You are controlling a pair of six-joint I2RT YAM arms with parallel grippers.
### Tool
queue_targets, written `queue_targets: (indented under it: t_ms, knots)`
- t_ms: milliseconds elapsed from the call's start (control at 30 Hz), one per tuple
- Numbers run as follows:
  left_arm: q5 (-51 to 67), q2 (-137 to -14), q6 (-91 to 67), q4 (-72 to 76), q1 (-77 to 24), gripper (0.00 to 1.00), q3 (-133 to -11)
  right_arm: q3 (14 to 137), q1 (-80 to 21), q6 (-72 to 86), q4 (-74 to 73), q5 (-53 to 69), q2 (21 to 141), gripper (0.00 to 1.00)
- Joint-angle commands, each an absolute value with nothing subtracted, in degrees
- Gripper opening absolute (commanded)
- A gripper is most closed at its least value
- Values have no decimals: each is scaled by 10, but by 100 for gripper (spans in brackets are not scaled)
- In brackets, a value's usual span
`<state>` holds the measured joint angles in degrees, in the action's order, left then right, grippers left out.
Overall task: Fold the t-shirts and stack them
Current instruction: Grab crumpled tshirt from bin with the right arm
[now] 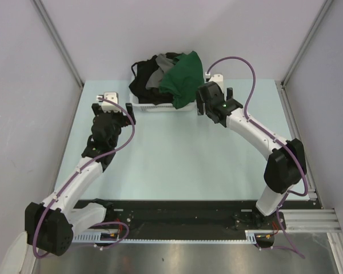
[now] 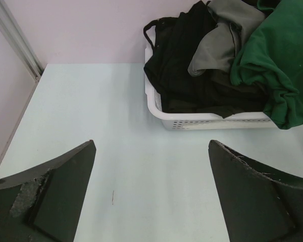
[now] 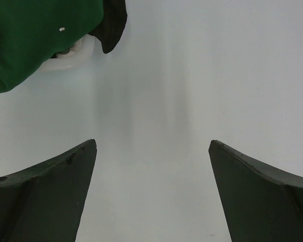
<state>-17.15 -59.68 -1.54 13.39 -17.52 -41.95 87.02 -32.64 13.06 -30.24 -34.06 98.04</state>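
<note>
T-shirts [image 1: 166, 80]: a loose, unfolded heap in the white basket [image 1: 155, 108], at 12 o'clock on the table in the top view.
Dark green t-shirt [image 1: 184, 77]: on the heap's 3 o'clock side, spilling over the basket rim toward 4 o'clock and hanging down the outer wall.
Grey t-shirt [image 1: 158, 74]: crumpled in the middle of the heap, between the green cloth and the black, touching both.
Black t-shirts [image 1: 140, 80]: fill the 9 o'clock side of the basket; how many there are cannot be told.
Basket: white plastic with a perforated wall, standing on the table by the far edge.
Table [image 1: 177, 165]: pale blue-green, walled at the back and on both sides.
Left gripper [image 2: 151, 146]: at 9 o'clock of the basket, near it but apart. The jaws stand wide apart with only table between them. Its camera sees the basket at 1 o'clock.
Right gripper [image 3: 152, 145]: at 3 o'clock of the basket, just beside the hanging green cloth. The jaws are spread wide and grip nothing. Its camera sees green cloth at 10 o'clock, with a black flap beside it and a bit of white rim beneath.
Left arm [image 1: 80, 171]: reaches from its base at 7 o'clock toward 10 o'clock.
Right arm [image 1: 257, 134]: reaches from its base at 5 o'clock toward 1 o'clock.
</note>
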Motion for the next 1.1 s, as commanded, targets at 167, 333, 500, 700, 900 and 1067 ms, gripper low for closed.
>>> queue_targets:
  t_ms: [167, 333, 500, 700, 900, 1067]
  knots:
    - [-163, -584, -23, 144, -178, 99, -421, 889, -339, 110, -294, -371, 969, 100]
    - [-163, -583, -25, 145, -178, 100, -418, 884, -346, 78, -287, -375, 968, 100]
    - [-165, -578, -24, 149, -178, 99, -413, 880, -349, 46, -252, -342, 965, 100]
    - [-166, -571, -21, 151, -178, 100, -402, 930, -314, 62, -213, -213, 983, 100]
    - [-168, -571, -18, 147, -178, 99, -403, 1123, -307, 53, -255, -195, 1111, 100]
    - [-169, -582, -24, 147, -178, 99, -410, 1250, -308, 83, -259, -148, 1196, 100]
